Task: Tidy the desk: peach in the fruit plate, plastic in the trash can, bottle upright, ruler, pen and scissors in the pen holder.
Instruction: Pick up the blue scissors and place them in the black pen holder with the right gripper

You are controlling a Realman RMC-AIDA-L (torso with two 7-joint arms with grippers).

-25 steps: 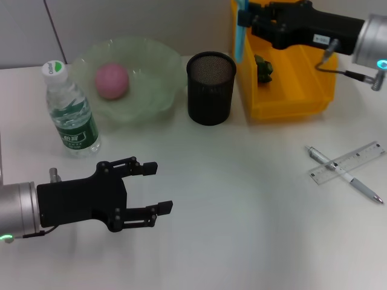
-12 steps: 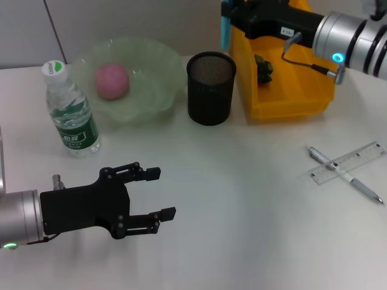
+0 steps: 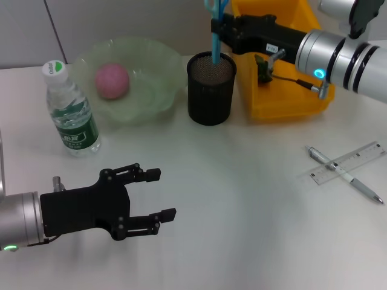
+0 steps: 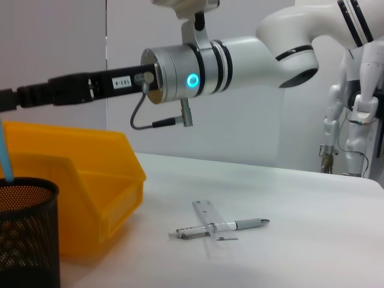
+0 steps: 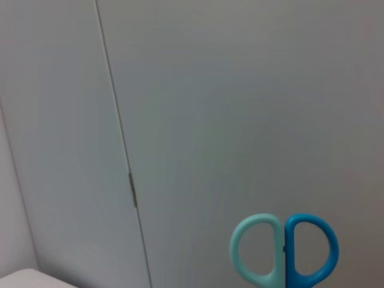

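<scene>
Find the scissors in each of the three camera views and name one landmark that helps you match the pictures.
Head view: the scissors hang point down over the mesh pen holder, held by the right gripper.
Left wrist view: only a blue sliver of the scissors shows, above the pen holder.
Right wrist view: only the two handle loops show.
Shared landmark: the pen holder, in the head and left wrist views.

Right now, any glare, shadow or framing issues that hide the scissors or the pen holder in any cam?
Head view: even light, soft shadows, no glare; scissors cropped by the top edge, over the pen holder. Left wrist view: holder cut by the frame edge, mesh readable. Right wrist view: only the scissor handles against a blank wall.
</scene>
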